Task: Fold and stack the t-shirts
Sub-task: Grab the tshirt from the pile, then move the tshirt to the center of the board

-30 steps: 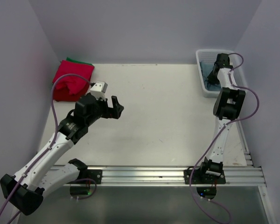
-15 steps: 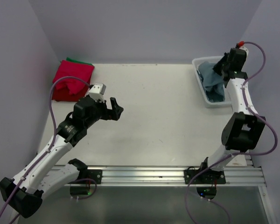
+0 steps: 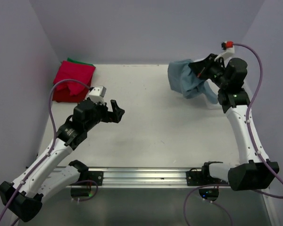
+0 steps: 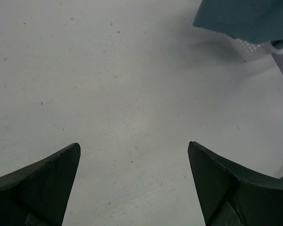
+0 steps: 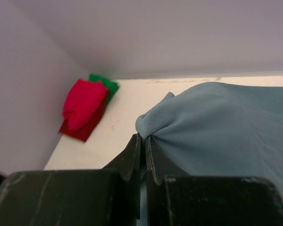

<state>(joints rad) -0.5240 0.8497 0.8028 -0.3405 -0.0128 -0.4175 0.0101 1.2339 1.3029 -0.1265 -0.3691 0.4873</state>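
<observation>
The blue-grey t-shirt (image 3: pixel 184 80): no longer down in the white mesh basket (image 4: pixel 254 47) as a second ago, but lifted out and swung leftward, toward the folded stack (image 3: pixel 71 82). Hangs now as a bunched drape in the air, far to the right of that stack, apparently not yet touching the table (image 3: pixel 155 127). Pinched at a fold by the right gripper (image 5: pixel 142 141), jaws pressed together on the cloth, with a pucker bulging just above the tips. Stack itself unmoved: bright red squares (image 5: pixel 85 101) on top, a green square (image 3: pixel 82 61) peeking out behind. Just right of the stack and nearer the arm bases, the left gripper (image 3: pixel 118 108), fingers spread wide with nothing between them, barely shifted over the same second, pointing across the table toward the cloth. Reads as the fetch step done and the spreading step next: probably needs laying flat between stack and basket, with the free gripper taking a second corner. Risk of a crumpled landing from so bunched a grip.
</observation>
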